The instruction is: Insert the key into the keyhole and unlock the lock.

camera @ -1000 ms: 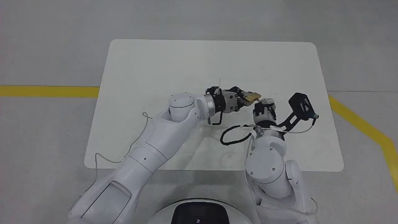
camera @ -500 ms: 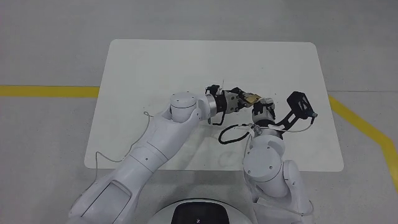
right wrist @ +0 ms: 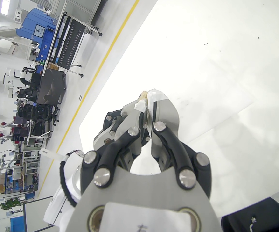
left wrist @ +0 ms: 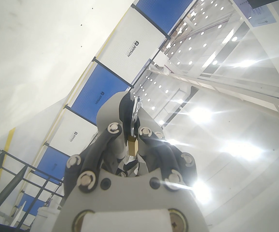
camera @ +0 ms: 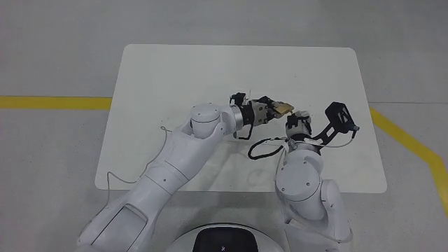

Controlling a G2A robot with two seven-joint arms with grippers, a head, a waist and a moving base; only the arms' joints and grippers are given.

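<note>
A brass padlock [camera: 283, 108] is held above the middle of the white table [camera: 175, 77] by my left gripper [camera: 274, 109]. In the left wrist view that gripper [left wrist: 132, 119] is shut on the silver shackle [left wrist: 136, 108], with the brass body [left wrist: 132, 146] between the finger links. My right gripper [camera: 297, 117] meets it from the right. In the right wrist view my right gripper [right wrist: 149, 112] is shut on a thin metal piece, seemingly the key, mostly hidden. Its tip points at the brass lock [right wrist: 143, 95] held in the left arm's gripper [right wrist: 129, 112].
The table's right edge [camera: 367, 112] and near edge lie close to the right arm. A black cable loop [camera: 262, 150] hangs by the right arm's wrist. A yellow floor line [camera: 56, 102] runs past the table on both sides.
Both grippers stay pressed together over the table's middle. The right arm's wrist has shifted very slightly; the padlock has barely moved.
</note>
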